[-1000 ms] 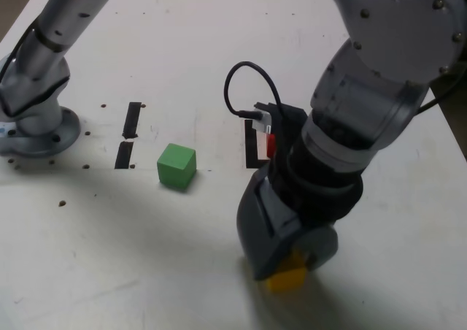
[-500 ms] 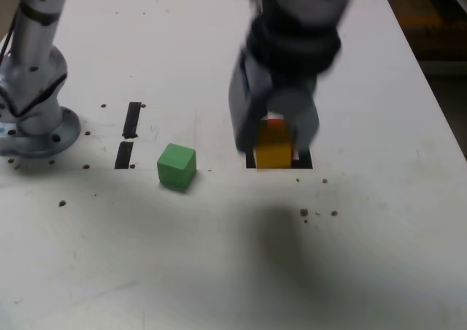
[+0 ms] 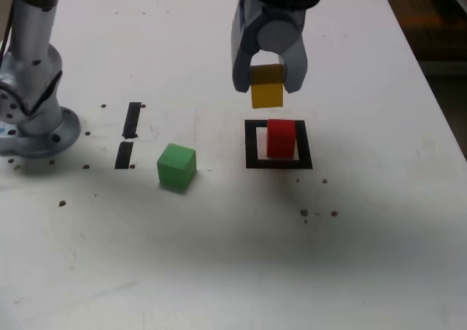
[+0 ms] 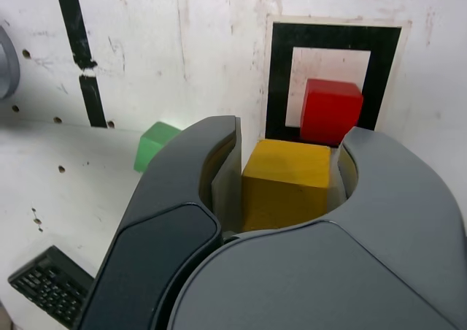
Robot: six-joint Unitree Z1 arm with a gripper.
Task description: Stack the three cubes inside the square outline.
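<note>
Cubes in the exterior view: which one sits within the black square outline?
The red cube. It alone rests inside the square outline; the yellow cube is held in the tool, and the green cube stands outside.

Soft overhead light is falling across the pale counter (image 3: pixel 182 250), leaving a broad, blurry-edged shadow below the square (image 3: pixel 252 144) in the exterior view. Both frames are holding moderate brightness; the wrist view is showing crisp black borders.
</note>
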